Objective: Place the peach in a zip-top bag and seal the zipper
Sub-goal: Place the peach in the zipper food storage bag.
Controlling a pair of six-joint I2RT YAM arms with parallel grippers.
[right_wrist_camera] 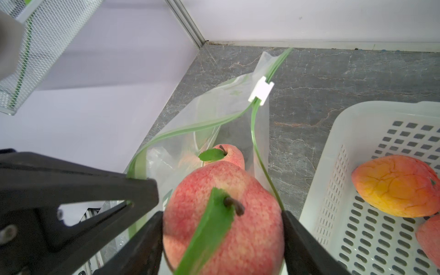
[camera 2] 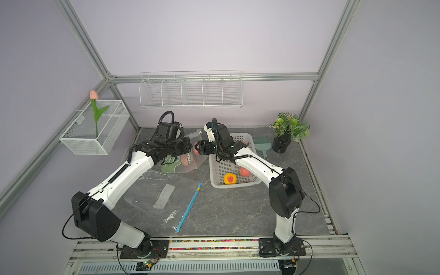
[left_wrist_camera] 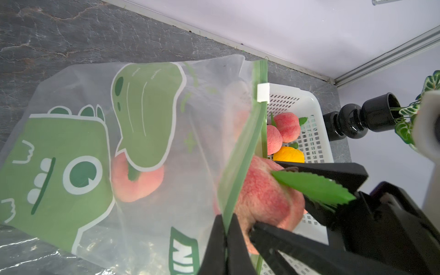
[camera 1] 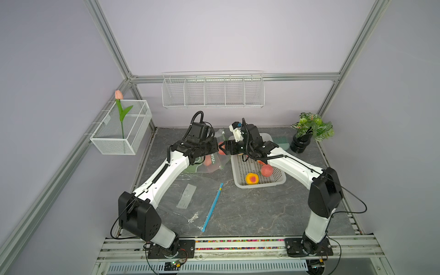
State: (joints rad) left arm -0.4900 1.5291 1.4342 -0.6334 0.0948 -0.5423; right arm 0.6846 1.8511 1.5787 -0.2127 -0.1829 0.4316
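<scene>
In a top view, left gripper and right gripper meet over the bag. Left wrist: left gripper is pinched tight on the zipper rim, propping the mouth open. Right wrist: right gripper is spread wide and clamps the peach, with the bag mouth just ahead for the drop.

In both top views the left arm hides much of the printed bag.
</scene>
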